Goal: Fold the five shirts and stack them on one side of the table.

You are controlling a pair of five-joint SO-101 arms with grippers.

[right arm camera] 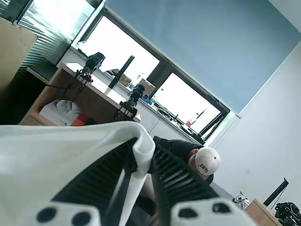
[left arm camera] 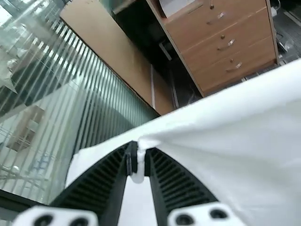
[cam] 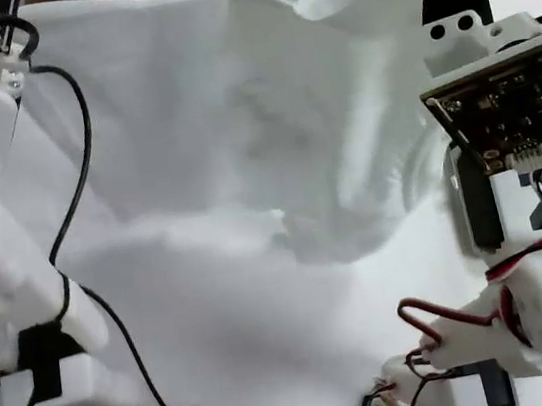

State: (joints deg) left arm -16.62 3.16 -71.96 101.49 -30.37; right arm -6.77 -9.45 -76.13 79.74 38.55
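Shirt (cam: pixel 243 146) is clamped at its edge by both the left pincer (left arm camera: pixel 137 160) and the right pincer (right arm camera: pixel 141 157), spread out unfolded; folding looks barely begun, and all stacking remains ahead.

Matt cloth shirt (cam: pixel 243 146), smooth wood drawers (left arm camera: pixel 221 42)

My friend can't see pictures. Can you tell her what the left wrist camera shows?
The left pincer pinches the edge of a white shirt between its black ribbed fingers and holds the cloth up. Behind it stand a wooden drawer cabinet and a striped glass wall.
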